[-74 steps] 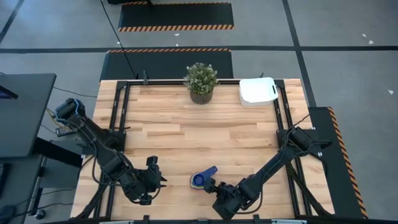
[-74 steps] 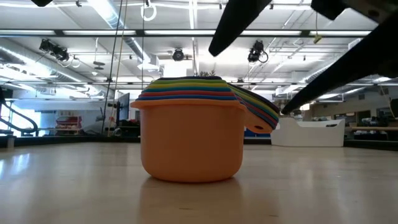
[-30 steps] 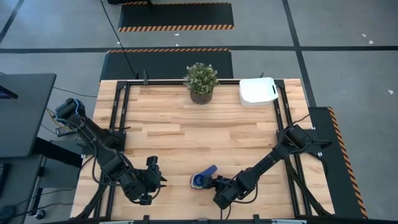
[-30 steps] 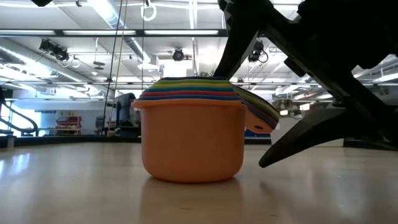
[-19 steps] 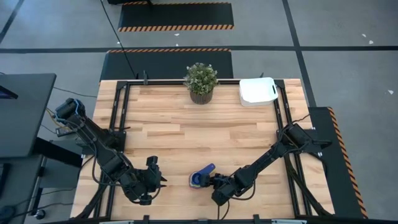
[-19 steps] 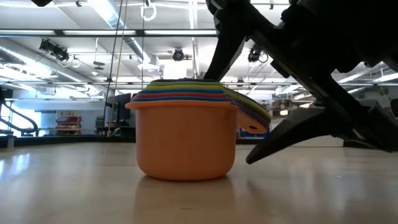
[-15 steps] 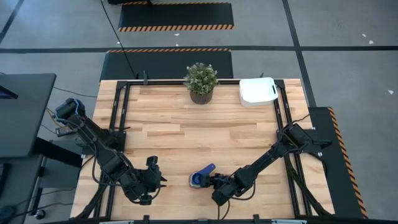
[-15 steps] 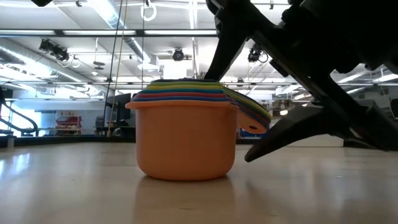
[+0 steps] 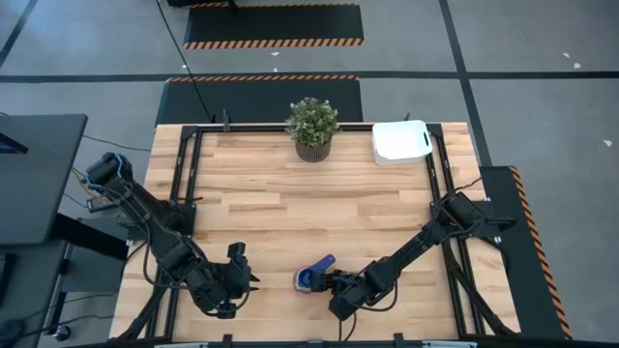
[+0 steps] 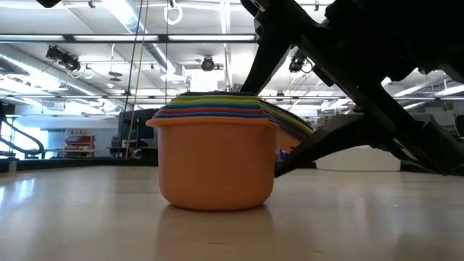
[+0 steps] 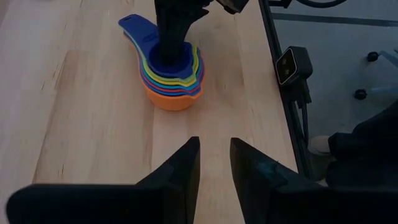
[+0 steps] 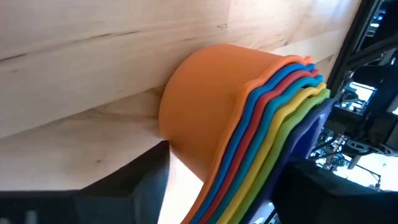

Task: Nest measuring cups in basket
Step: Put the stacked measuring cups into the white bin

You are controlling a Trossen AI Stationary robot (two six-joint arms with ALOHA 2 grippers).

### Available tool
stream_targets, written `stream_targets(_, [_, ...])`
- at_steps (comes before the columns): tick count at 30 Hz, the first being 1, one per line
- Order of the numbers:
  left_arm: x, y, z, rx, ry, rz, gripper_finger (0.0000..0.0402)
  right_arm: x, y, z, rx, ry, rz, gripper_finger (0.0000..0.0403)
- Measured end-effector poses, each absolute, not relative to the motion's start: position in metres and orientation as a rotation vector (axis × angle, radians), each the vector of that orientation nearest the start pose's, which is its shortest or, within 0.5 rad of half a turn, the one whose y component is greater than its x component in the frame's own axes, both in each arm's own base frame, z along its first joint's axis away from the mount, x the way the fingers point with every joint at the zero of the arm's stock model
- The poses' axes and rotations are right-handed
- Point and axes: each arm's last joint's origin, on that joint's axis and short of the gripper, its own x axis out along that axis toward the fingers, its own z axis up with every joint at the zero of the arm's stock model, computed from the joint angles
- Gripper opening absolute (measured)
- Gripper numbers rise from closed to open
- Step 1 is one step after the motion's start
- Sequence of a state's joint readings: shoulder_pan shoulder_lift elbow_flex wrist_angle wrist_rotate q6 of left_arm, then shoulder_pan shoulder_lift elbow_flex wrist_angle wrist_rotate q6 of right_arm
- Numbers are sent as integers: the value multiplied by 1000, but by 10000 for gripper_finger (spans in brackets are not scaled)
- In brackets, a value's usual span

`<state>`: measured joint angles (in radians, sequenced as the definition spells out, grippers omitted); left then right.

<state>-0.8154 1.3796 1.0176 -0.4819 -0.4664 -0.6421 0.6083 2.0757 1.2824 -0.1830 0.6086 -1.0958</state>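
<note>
The measuring cups (image 9: 308, 277) sit nested in one stack near the table's near edge. The orange one is outermost, and its base rests on the wood (image 10: 214, 161). The blue handles (image 11: 133, 26) fan out toward the far right. My right gripper (image 9: 322, 281) is at the stack's handle side and closing on it. My left gripper (image 11: 214, 158) waits high to the stack's left (image 9: 242, 274), open and holding nothing. The white basket (image 9: 400, 141) stands at the far right corner. My right gripper is closing on the nested cups at the wall on their handle side (image 12: 177, 146). One finger (image 11: 168, 43) reaches down into the innermost dark blue cup, and the other finger (image 10: 297, 156) lies outside against the orange wall under the handles. It comes slanting down from the right. The stack stands upright on the table.
A potted green plant (image 9: 311, 126) stands at the middle of the far edge, left of the basket. A black metal frame runs along the table's sides (image 9: 187, 184). Bare wood lies between the stack and the basket.
My right gripper has moved a little toward the table's left, and the stack has slid slightly left with it. In the low view its lower finger has then risen to the orange wall under the handles, narrowing the gap to the finger inside the cup. The gripper is closing on the stack.
</note>
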Motion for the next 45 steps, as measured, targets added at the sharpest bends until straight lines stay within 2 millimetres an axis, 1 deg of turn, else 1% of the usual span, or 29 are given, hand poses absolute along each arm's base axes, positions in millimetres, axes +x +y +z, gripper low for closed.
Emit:
stream_targets(7, [203,-197,262,-104,740,-96,96,351,224,128,-1575,731,446,190])
stream_targets(12, [203,-197,262,-105,740,-96,96,351,224,128,-1579,728,436,167])
stream_targets(25, [203,-197,262,-105,740,-96,96,351,224,129,-1587,730,420,155])
stream_targets(33, [203,-197,262,-105,740,-96,96,352,224,129,-1599,728,398,129])
stream_targets(45, [203,-197,262,-105,740,-96,96,352,224,129,-1601,725,401,126])
